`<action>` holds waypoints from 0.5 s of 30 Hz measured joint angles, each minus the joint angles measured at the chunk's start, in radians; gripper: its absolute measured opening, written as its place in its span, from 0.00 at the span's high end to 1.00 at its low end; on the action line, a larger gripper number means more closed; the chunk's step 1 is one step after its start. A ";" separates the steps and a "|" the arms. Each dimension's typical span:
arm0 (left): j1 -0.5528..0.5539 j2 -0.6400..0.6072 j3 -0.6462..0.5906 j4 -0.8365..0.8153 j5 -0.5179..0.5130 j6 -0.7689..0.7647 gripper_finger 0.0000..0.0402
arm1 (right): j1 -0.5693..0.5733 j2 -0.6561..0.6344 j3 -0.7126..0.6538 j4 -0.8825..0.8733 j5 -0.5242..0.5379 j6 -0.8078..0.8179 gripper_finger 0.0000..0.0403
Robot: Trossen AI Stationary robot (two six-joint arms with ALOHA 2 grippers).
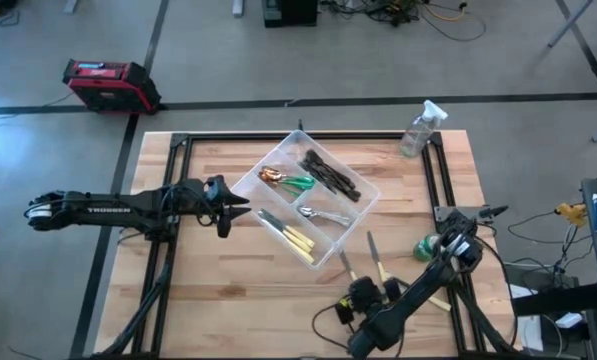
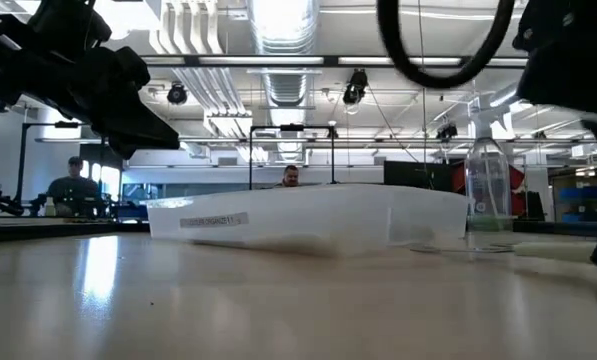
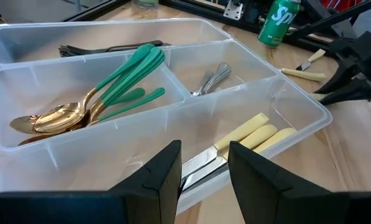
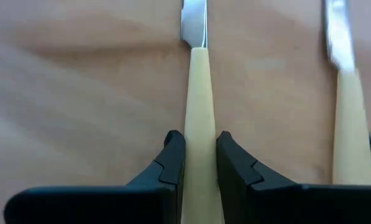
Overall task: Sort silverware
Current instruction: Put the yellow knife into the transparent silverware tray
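A clear divided tray (image 1: 248,180) in the middle of the table holds dark forks (image 1: 330,172), gold spoons with green handles (image 3: 110,87), silver spoons (image 3: 211,79) and cream-handled knives (image 3: 253,134). On the bare wood near the front edge lie three more cream-handled knives: one (image 4: 199,118) runs between the fingers of my right gripper (image 4: 201,155), the others lie near it. My right gripper is shut on the first one. My left gripper (image 3: 204,171) hovers open at the tray's left corner, with nothing between its fingers. My right gripper pinches the knife's cream handle (image 4: 199,140) between its two fingers, one on each long side. The fingers come slanting down from above and lie across the handle. The knife lies flat on the table, its blade (image 4: 194,22) pointing away from the gripper.
A green can (image 1: 425,248) stands right of the tray, close to my right arm. A clear spray bottle (image 1: 421,128) stands at the far right. Black frame rails (image 1: 443,180) run along the table's sides. Bare wood lies in front of the tray, at the near left.
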 joint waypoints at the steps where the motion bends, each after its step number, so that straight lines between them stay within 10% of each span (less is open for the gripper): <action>1: 0.000 0.000 0.000 0.000 0.000 0.000 0.70 | 0.001 -0.011 0.000 0.000 -0.014 -0.009 0.89; 15: 0.000 0.000 0.000 -0.002 -0.009 0.004 0.70 | 0.018 -0.095 0.042 0.011 -0.045 -0.141 0.99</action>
